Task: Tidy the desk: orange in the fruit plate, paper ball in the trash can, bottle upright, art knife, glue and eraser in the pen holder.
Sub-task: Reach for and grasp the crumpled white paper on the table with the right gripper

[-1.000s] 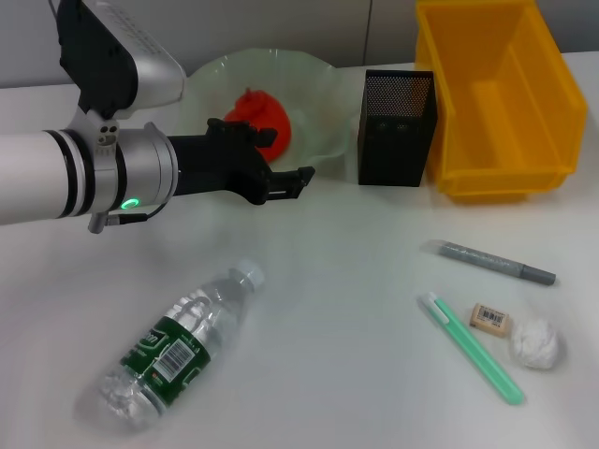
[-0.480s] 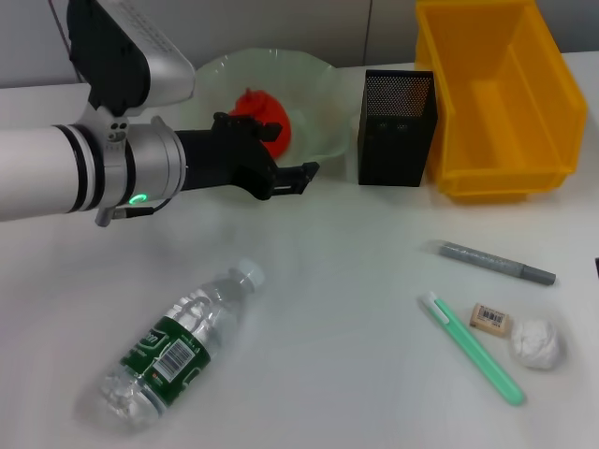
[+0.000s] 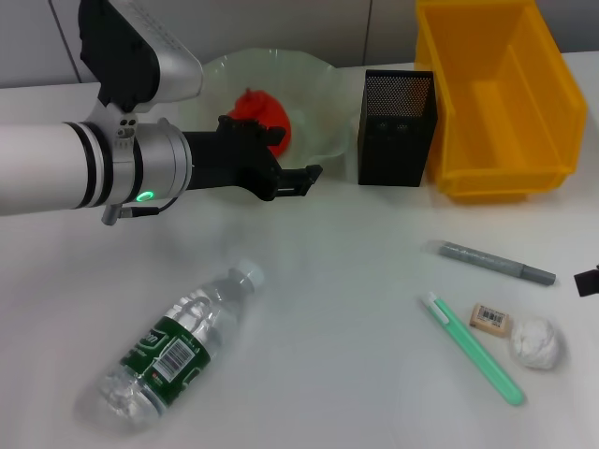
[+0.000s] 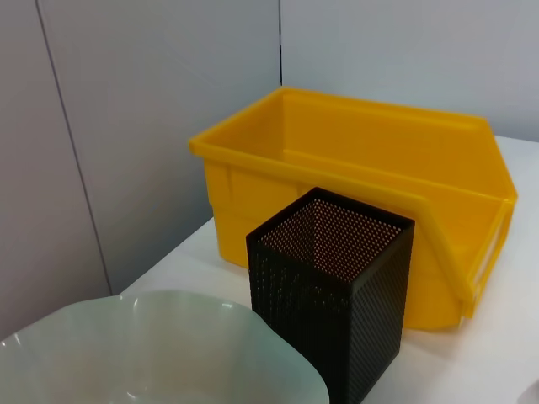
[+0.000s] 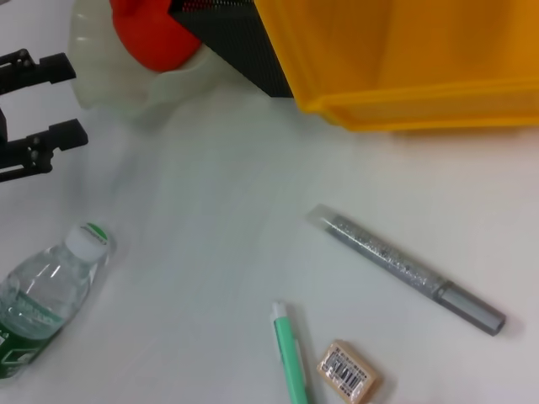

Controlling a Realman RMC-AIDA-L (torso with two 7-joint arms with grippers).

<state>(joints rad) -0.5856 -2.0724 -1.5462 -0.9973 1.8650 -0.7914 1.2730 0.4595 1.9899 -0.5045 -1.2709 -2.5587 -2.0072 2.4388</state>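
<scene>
The orange (image 3: 264, 116) lies in the pale-green fruit plate (image 3: 318, 98) at the back. My left gripper (image 3: 304, 179) hangs open and empty just in front of the plate; it also shows in the right wrist view (image 5: 76, 97). The bottle (image 3: 178, 346) lies on its side at the front left. The eraser (image 3: 491, 319), the white paper ball (image 3: 536, 341), the green art knife (image 3: 473, 348) and the grey glue stick (image 3: 496, 263) lie at the front right. The black pen holder (image 3: 397, 128) stands beside the yellow trash can (image 3: 496, 94). A bit of my right gripper (image 3: 588, 281) shows at the right edge.
In the left wrist view the pen holder (image 4: 328, 295) stands in front of the trash can (image 4: 362, 185), with the plate's rim (image 4: 168, 353) close by. A grey wall runs behind the white table (image 3: 356, 281).
My left arm has shifted a little to the right, staying in front of the plate. A piece of my right gripper has come into view at the right edge.
</scene>
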